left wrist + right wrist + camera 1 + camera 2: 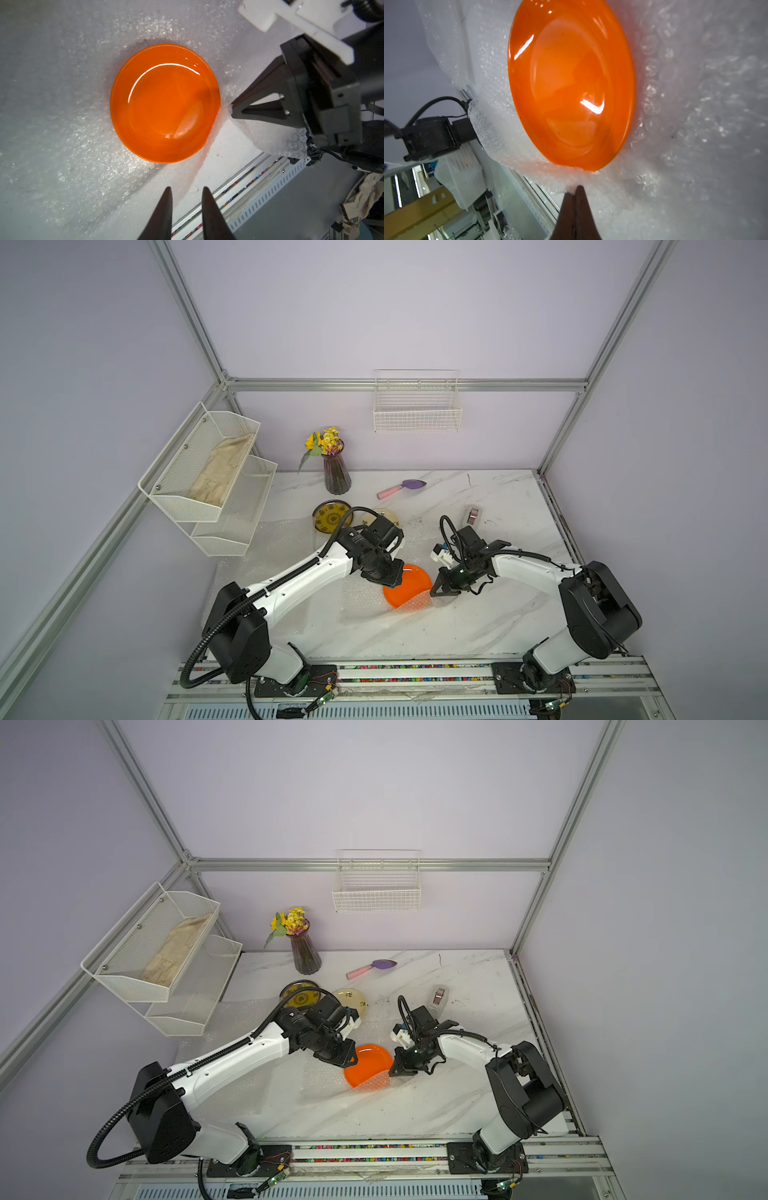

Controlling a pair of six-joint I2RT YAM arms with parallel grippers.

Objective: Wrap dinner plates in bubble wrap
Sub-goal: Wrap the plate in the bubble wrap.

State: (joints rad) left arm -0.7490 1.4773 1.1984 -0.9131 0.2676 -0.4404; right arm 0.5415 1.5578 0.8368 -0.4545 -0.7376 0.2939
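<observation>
Clearly, we saw the glossy orange plate on bumpy bubble wrap; the right end effector pinched its edge, the left end effector stood slightly open, empty.

The plate is glossy and smooth. The bubble wrap is bumpy, translucent plastic. The bench looks like smooth veined marble.

Three plates, one vase, one trowel

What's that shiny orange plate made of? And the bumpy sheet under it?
The orange plate looks like glossy plastic, maybe glass: sharp white glints on a smooth surface. The bubble wrap looks like thin clear plastic film: round air bubbles, crinkly sparkle.
</observation>
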